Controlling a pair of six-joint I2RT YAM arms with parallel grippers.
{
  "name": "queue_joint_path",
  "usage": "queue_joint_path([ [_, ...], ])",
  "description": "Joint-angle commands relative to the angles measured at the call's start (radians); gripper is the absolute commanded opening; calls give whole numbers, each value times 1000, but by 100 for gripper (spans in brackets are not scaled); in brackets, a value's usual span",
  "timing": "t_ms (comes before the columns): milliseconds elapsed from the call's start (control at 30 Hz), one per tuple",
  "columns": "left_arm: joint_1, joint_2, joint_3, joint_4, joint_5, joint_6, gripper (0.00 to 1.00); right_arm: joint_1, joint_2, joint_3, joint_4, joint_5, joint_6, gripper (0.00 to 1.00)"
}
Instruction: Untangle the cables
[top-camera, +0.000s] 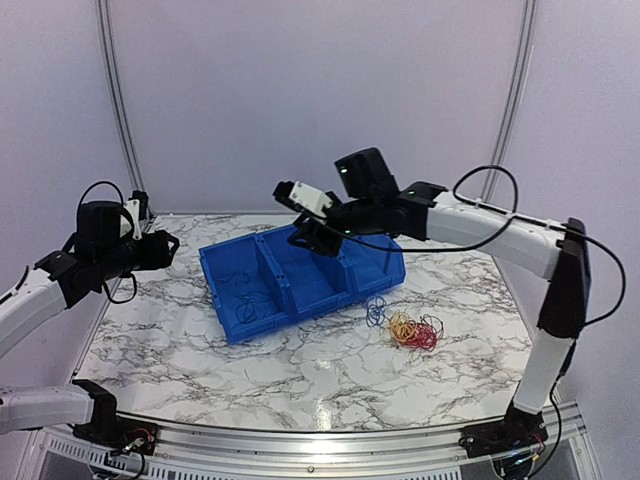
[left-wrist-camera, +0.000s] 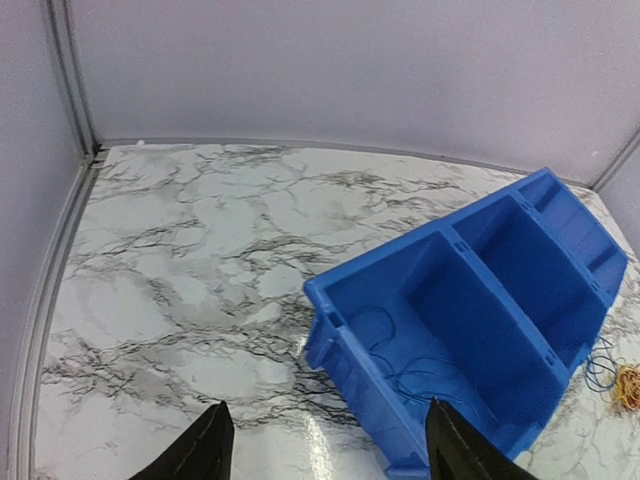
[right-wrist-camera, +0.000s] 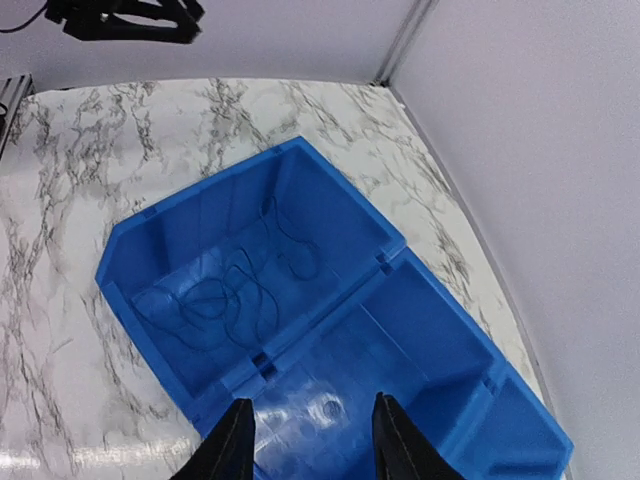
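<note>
Right gripper (top-camera: 310, 238): fingers parted, nothing between them; hangs over the middle compartment of the bin, seen from its own wrist camera (right-wrist-camera: 312, 445) above the blue floor.

Left gripper (top-camera: 165, 248): fingers spread wide, holding nothing; held above the table's left edge, well apart from the bin; both fingertips frame the lower edge of its wrist view (left-wrist-camera: 325, 460).

Table (top-camera: 200, 370): white marble pattern with grey veins, walled by pale panels at the back and sides.

Bin (top-camera: 228, 325): blue plastic, three compartments in a row, set at an angle near the table's middle.

Dark blue cable (top-camera: 245, 300): thin loose loops lying on the floor of the bin's left-end compartment; also visible from the right wrist (right-wrist-camera: 230, 300) and the left wrist (left-wrist-camera: 400, 370).

Red cable (top-camera: 425, 335): small loopy bundle on the table, right of the bin, touching the yellow cable.

Yellow cable (top-camera: 402, 325): small coil between the red cable and the blue loop.

Blue loop (top-camera: 375, 312): thin wire on the table, near the bin's right front corner.
</note>
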Motion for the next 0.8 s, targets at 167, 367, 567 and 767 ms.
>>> queue_joint_path([
  [167, -73, -48, -28, 155, 322, -6, 62, -299, -295, -474, -29, -26, -5, 36],
  [367, -263, 4, 11, 153, 274, -5, 61, -390, -346, -645, -8, -1, -3, 32],
  [567, -434, 77, 25, 177, 164, -17, 60, -431, -275, -651, 28, 13, -1, 28],
  [767, -529, 151, 24, 236, 97, -37, 61, -431, -198, -610, 20, -58, -18, 32],
])
